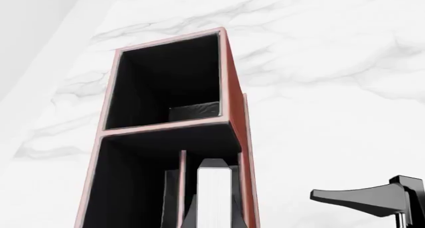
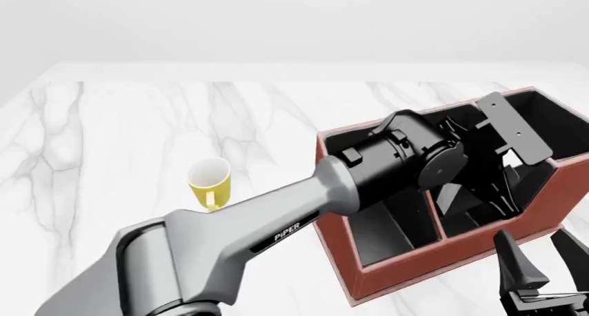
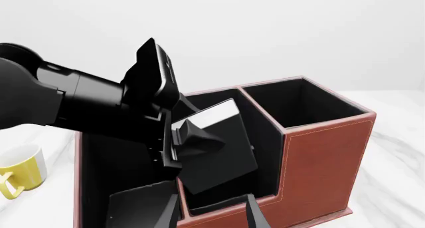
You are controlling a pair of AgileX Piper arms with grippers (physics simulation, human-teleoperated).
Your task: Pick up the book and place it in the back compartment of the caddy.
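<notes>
Reddish-brown leather walls of the big box caddy (image 1: pixel 234 83) fill the left wrist view, with its black lining showing in every cell. Between the left tool's (image 1: pixel 214 208) two dark fingers stands the small thick black-covered book (image 1: pixel 214 195), its white page edges facing the camera; the tool is clamped on it, low inside a narrow cell beside a thin reddish divider. Beyond lies a deep squarish cell that is empty, with a lit patch of its dark floor showing. On white marble worktop (image 1: pixel 332 63) to one side, a black finger of the right tool (image 1: pixel 362 195) pokes into sight.

From the front, the grey and black left arm (image 2: pixel 276 226) reaches diagonally from the lower left over the caddy (image 2: pixel 405 274), which sits on the right of the worktop (image 2: pixel 138 123). Its wrist hides most of the book and the tool itself. A yellow ceramic mug (image 2: pixel 210 180) stands upright on the worktop left of the caddy, well apart from it. The right tool (image 2: pixel 543 268) sits at the lower right corner, just in front of the caddy, fingers spread and gripping nothing.

Seen from the right wrist, the book (image 3: pixel 219 153) hangs tilted, partly down in a small front cell of the caddy (image 3: pixel 325 158), pinched by the left tool (image 3: pixel 189 143). The mug (image 3: pixel 20 168) shows at the far edge. Two tips of the right tool's fingers (image 3: pixel 256 215) stand apart at the bottom.
</notes>
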